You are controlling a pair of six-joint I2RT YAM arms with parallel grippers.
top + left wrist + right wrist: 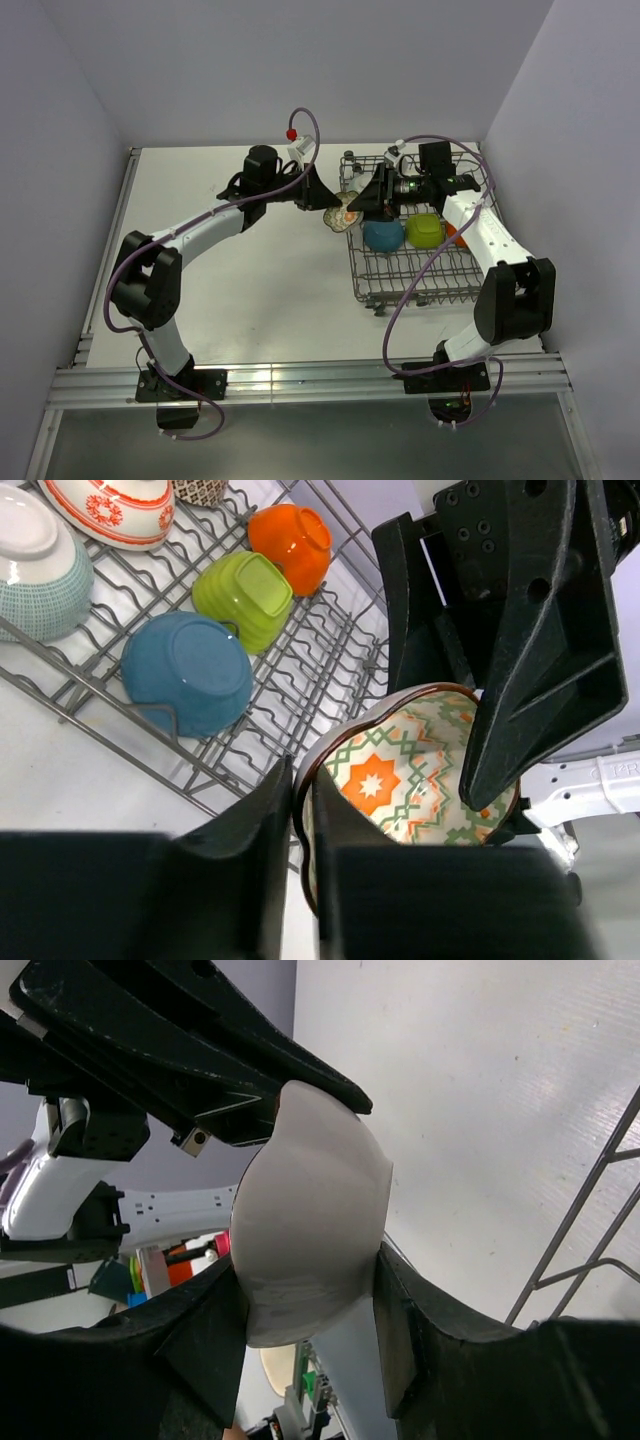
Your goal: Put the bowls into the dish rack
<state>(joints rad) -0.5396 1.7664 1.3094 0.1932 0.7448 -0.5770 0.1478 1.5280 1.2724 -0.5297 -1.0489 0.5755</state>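
Glazed ceramic, white outside, orange-and-green floral pattern inside: scalloped bowl (400, 780).
Location: held on edge in the air at the left edge of the dish rack (400, 285), not yet among the tines.
Holders: left gripper (300, 780) pinched on the rim wall, one finger inside and one outside. Right gripper (308, 1260) closed against the bowl's flanks from the opposite side.
Handling, judged: rigid, fairly light, slick glaze, liable to chip on a knock against wire.
Best hold: across the wall at the rim, deep enough not to pivot.
Neighbours in rack, upended: blue bowl (185, 675), green-bottomed bowl (245, 595), orange-bottomed bowl (295, 540).
Beneath: white table (250, 260).
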